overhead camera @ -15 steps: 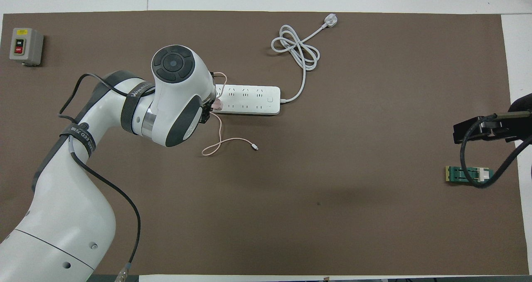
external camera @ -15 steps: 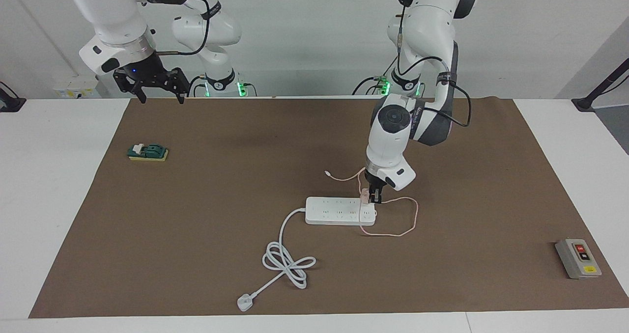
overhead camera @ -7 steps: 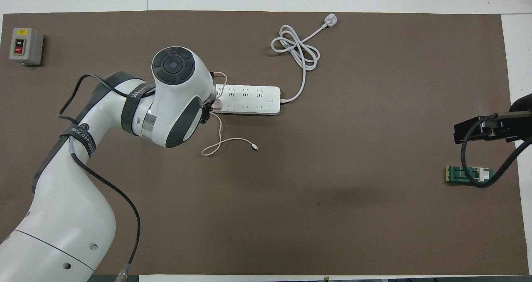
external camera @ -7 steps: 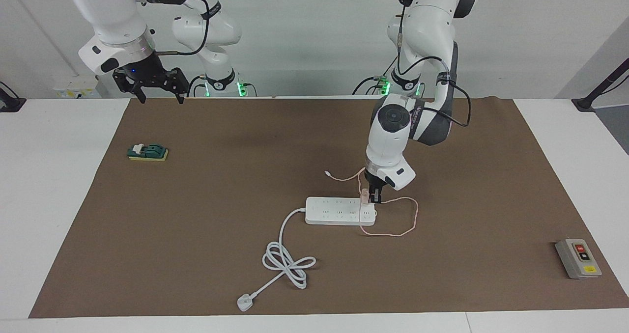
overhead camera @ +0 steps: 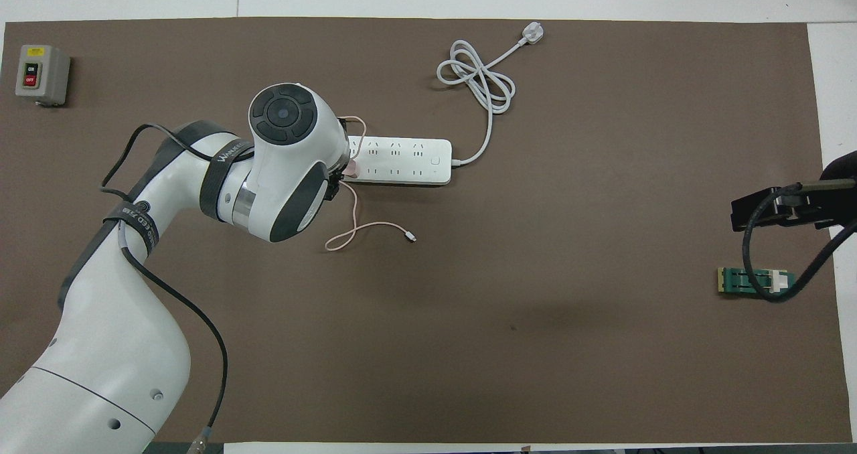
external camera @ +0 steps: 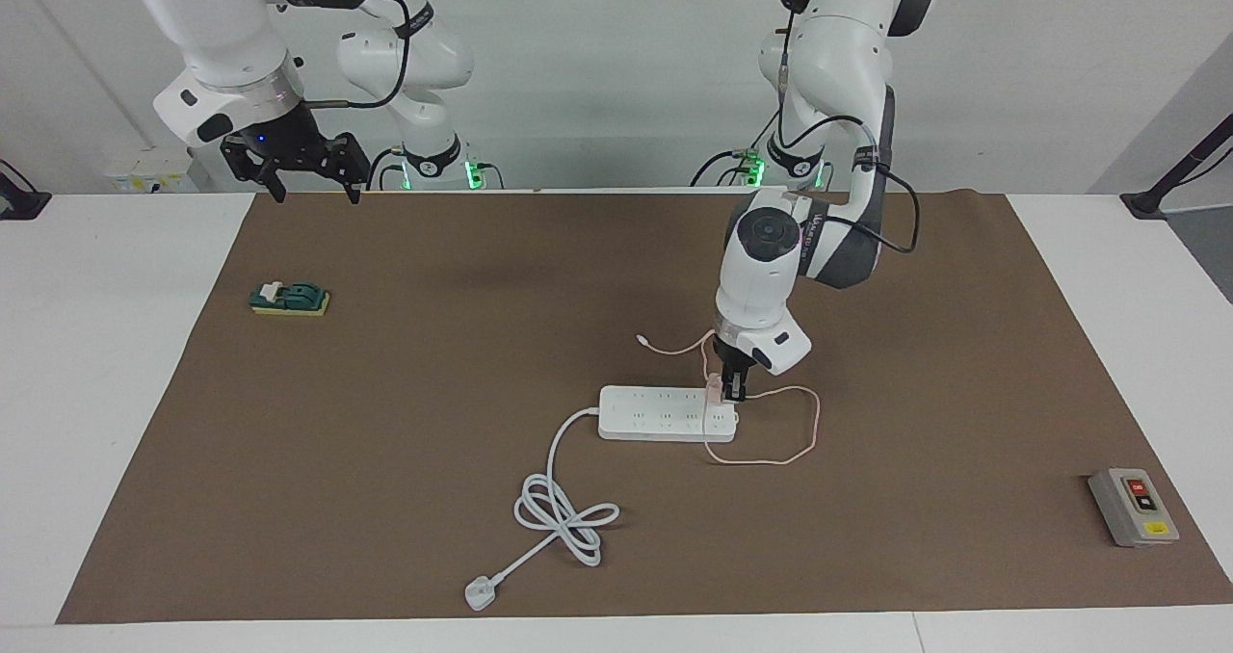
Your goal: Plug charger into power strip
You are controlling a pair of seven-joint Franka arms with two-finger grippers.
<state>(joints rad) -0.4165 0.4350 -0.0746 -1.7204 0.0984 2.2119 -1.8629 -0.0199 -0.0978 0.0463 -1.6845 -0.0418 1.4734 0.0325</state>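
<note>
The white power strip (external camera: pixel 665 413) (overhead camera: pixel 402 161) lies mid-mat. My left gripper (external camera: pixel 724 386) points straight down over the strip's end nearest the left arm, shut on the small pale pink charger (external camera: pixel 714 384) (overhead camera: pixel 350 167). The charger sits at the strip's top face; whether its prongs are in a socket is hidden. Its thin pink cable (external camera: pixel 782 453) (overhead camera: pixel 365 227) loops over the mat on both sides of the strip. My right gripper (external camera: pixel 306 179) waits open in the air over the mat, at the right arm's end.
The strip's thick white cord (external camera: pixel 564 510) coils to a white plug (external camera: pixel 479 593) farther from the robots. A grey button box (external camera: pixel 1133 507) sits toward the left arm's end. A green and yellow block (external camera: pixel 289 299) lies toward the right arm's end.
The left arm's wrist has barely moved, with the charger still gripped over the strip's end. The right arm has not moved.
</note>
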